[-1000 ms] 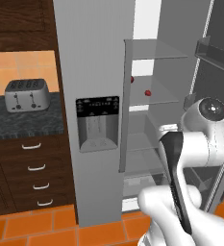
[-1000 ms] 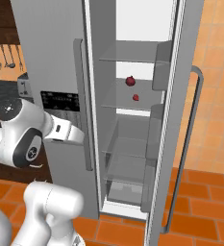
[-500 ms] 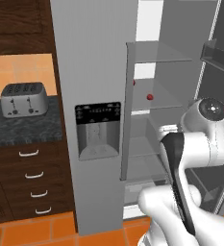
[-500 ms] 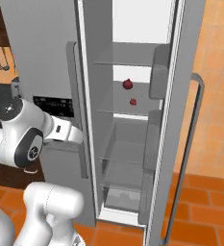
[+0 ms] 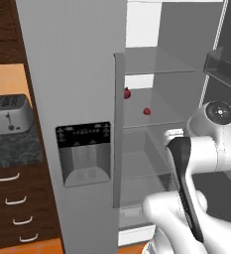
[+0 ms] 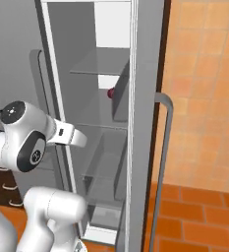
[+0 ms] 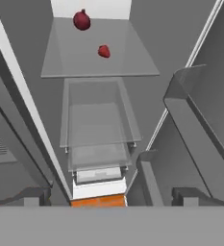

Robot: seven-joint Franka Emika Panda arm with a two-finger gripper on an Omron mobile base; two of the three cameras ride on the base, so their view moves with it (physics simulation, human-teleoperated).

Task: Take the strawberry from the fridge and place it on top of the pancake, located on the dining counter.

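The fridge (image 5: 77, 74) stands with its right door (image 6: 145, 98) swung open. On its middle glass shelf (image 7: 84, 60) lies the strawberry (image 7: 104, 51), small and red, also seen from the left base view (image 5: 146, 111). My gripper (image 7: 112, 198) hangs in front of the open compartment, well short of the shelf. It is open, with nothing between the fingertips (image 7: 36, 194). My white hand (image 6: 69, 137) points into the fridge at about the height of the shelf below. The pancake and the dining counter are out of view.
A darker red round fruit (image 7: 81, 20) sits behind and left of the strawberry. Door bins (image 5: 226, 64) jut from the open door on the right. Clear drawers (image 7: 96, 125) fill the lower fridge. A toaster (image 5: 8, 114) stands on the dark counter (image 5: 13, 149) to the left.
Both base views have shifted and the fridge looks larger and closer, so the base has driven toward it. The arm keeps its pose and the gripper stays open.
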